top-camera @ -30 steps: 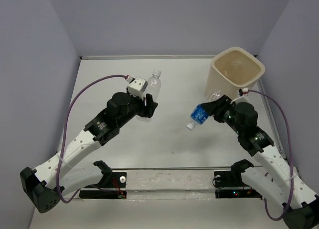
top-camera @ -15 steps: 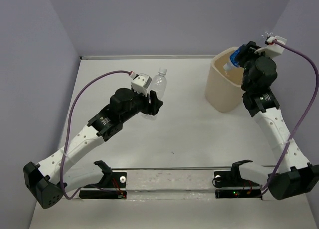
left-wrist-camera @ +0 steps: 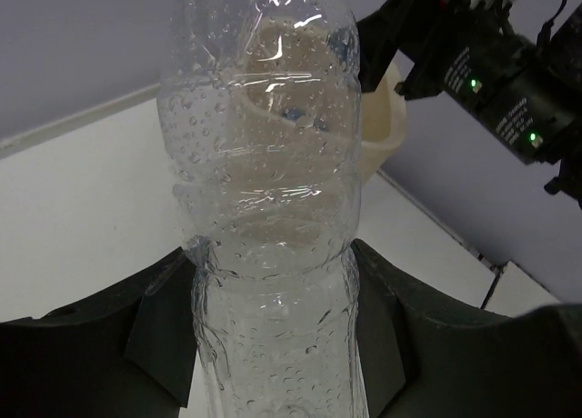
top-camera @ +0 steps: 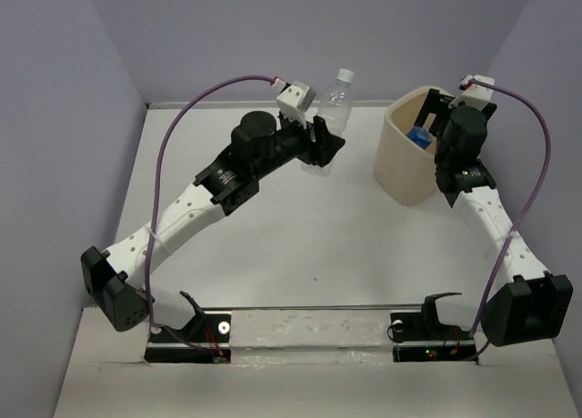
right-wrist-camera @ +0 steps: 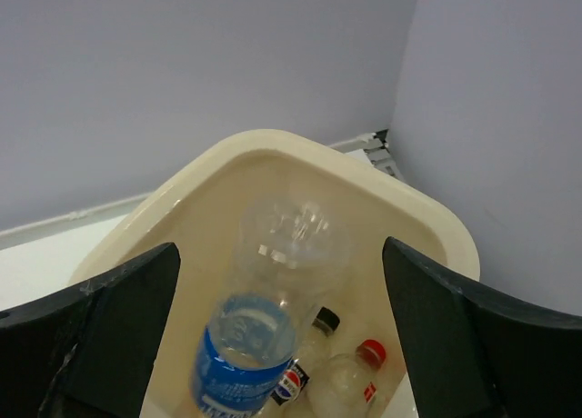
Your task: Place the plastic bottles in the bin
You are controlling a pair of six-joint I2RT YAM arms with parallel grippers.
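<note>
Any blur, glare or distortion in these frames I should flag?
Top external: evenly lit, sharp, only soft shadows. Left wrist: clear bottle in the left hand fills the frame, glinting, warping the bin behind it. Right wrist: blue-label bottle in the bin looks soft.

Your bin [top-camera: 400, 171] stands at the far right of the table [top-camera: 309, 245]. Your right gripper [top-camera: 433, 125] hangs over its mouth. Inside, the top bottle [right-wrist-camera: 264, 295] sits above other bottles [right-wrist-camera: 350, 382]. Left of the bin, your left gripper [top-camera: 323, 150] holds a bottle [top-camera: 336, 104] upright above the table.
</note>
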